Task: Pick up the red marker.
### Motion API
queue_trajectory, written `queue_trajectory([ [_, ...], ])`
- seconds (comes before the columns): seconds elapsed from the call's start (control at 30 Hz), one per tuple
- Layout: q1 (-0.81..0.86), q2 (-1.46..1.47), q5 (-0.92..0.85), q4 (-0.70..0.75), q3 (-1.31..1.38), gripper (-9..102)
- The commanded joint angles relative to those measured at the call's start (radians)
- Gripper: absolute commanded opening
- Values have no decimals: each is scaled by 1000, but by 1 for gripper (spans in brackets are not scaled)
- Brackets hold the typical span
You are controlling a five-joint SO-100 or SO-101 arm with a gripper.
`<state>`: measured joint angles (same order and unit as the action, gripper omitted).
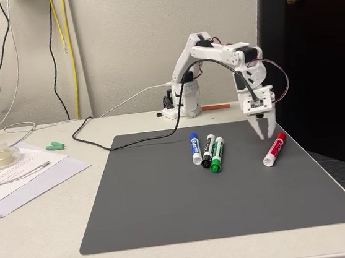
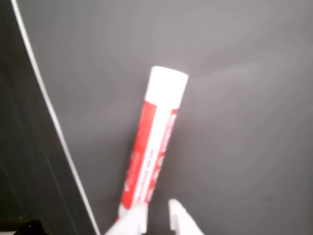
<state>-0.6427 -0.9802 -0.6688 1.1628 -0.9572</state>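
While my fingers (image 1: 263, 136) hang tips-down over the right part of the grey mat (image 1: 169, 210), the red marker (image 1: 274, 148) lies flat on the mat just beside them, slightly nearer the bench's front edge and close to the mat's right edge. In the wrist view the marker (image 2: 151, 152) runs diagonally, white end far from me, near end right at my fingertips (image 2: 182, 219). One tip overlaps it there, but contact I cannot tell. Fingers are parted only a narrow gap and hold nothing.

Marker's red cap points toward the bench's back right corner, white barrel end toward the front.

No open containers with contents I can make out. A clear lidded tub (image 1: 0, 156) sits on papers (image 1: 22, 177) at the bench's left edge.

Other stuff: blue marker (image 1: 195, 147), black marker (image 1: 208, 150) and green marker (image 1: 216, 154) lie side by side mid-mat, well apart from the red one. Black cable (image 1: 130, 143) crosses the mat's back left corner. Orange strip (image 1: 215, 107) lies by my base at the back edge. Small green piece (image 1: 54, 145) sits left of the mat. Nothing lies between fingers and red marker.
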Motion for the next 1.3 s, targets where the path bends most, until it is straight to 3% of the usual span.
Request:
queue_trajectory([
  [0.0,-20,-3,25,-28,40,8],
  [0.23,-20,103,37,84,216,19],
  [0.5,-5,117,38,101,225,24],
  [0.87,15,147,-64,114,227,25],
  [1.27,17,201,-58,87,227,25],
])
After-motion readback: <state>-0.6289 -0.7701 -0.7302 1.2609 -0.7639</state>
